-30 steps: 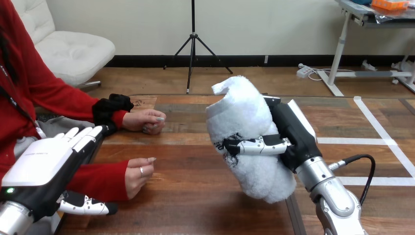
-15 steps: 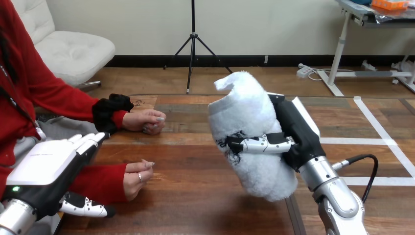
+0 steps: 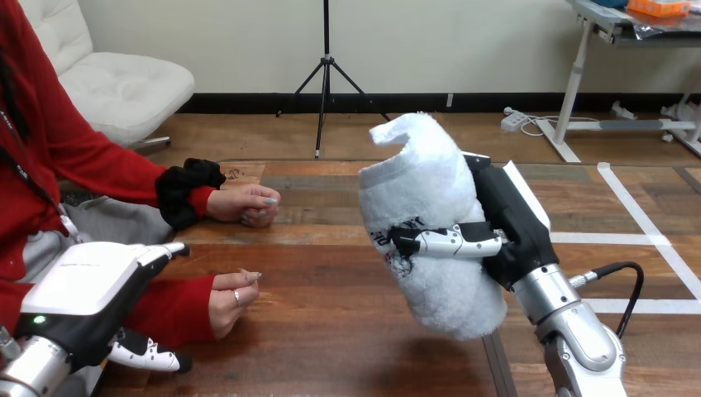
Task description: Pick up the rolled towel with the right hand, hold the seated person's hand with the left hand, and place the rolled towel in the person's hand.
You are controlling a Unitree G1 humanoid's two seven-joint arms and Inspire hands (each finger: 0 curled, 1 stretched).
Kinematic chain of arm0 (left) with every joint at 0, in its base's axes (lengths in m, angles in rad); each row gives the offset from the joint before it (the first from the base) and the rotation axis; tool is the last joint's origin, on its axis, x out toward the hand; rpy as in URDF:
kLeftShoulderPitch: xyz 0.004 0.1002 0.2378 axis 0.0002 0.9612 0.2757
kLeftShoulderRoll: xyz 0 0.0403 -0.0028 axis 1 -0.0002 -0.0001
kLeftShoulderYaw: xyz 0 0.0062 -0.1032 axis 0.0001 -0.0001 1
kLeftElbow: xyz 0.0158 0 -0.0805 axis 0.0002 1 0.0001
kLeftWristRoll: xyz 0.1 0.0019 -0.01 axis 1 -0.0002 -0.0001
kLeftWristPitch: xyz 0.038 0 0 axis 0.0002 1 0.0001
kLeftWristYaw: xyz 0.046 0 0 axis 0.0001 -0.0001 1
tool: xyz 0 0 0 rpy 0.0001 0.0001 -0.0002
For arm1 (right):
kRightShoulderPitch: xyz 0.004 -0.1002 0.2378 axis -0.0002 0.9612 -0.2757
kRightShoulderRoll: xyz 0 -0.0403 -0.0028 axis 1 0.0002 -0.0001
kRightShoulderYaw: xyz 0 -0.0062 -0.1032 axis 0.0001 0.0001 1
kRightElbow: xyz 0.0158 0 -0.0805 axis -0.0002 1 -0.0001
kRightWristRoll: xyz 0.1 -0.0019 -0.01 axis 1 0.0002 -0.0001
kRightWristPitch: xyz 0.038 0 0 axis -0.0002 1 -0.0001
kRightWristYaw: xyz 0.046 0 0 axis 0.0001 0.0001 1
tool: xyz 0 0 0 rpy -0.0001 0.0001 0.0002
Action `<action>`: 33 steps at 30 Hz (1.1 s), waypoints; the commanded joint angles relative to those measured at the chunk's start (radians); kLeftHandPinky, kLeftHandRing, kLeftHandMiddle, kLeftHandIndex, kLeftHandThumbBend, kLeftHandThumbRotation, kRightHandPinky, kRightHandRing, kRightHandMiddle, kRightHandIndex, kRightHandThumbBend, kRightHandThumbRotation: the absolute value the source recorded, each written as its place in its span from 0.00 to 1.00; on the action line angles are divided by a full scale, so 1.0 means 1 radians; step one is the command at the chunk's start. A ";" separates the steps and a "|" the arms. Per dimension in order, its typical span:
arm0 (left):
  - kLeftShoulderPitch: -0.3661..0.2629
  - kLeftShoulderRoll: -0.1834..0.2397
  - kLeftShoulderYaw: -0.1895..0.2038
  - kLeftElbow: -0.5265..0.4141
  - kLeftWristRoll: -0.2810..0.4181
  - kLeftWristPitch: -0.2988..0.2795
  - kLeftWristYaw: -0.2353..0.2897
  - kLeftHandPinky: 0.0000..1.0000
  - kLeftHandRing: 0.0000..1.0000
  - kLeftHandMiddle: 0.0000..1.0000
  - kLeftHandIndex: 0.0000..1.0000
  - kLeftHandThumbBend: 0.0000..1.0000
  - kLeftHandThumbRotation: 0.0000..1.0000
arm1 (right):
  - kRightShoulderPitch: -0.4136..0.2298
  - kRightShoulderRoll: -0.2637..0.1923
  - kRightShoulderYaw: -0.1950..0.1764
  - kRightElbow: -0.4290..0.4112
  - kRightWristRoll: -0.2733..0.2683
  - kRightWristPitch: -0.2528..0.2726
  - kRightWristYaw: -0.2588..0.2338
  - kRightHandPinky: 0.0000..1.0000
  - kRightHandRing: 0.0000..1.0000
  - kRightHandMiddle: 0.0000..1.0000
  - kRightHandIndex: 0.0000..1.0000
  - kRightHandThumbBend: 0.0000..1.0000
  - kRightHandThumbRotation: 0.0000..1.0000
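Observation:
My right hand (image 3: 508, 231) is shut on the white rolled towel (image 3: 430, 219), holding it upright and tilted above the table's middle, thumb across its front. My left hand (image 3: 91, 289) is at the lower left, palm down with straight fingers, over the red sleeve of the person's near forearm; I cannot tell whether it touches. The person's near hand (image 3: 231, 298) rests loosely curled on the table just right of my left hand. The person's far hand (image 3: 244, 203) lies as a fist further back on the table.
The wooden table (image 3: 331, 314) stretches between the towel and the person's hands. White tape lines (image 3: 636, 240) cross the table at the right. A black cable (image 3: 616, 277) loops beside my right forearm.
My right hand has lifted the towel slightly up and to the right. My left hand has lowered and turned flatter over the person's sleeve. The person's near hand has curled a little.

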 commanded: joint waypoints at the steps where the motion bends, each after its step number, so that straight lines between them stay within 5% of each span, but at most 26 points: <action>1: -0.079 0.033 -0.024 0.013 0.014 0.007 0.037 0.79 0.81 0.80 0.81 1.00 0.28 | -0.017 0.005 -0.018 -0.114 0.038 0.007 0.010 0.19 0.23 0.35 0.46 0.85 0.00; 33: -0.140 0.065 -0.130 0.163 0.026 -0.008 0.087 0.60 0.64 0.69 0.71 1.00 0.14 | 0.103 0.005 -0.017 -0.404 0.137 0.134 0.073 0.19 0.24 0.38 0.45 0.86 0.00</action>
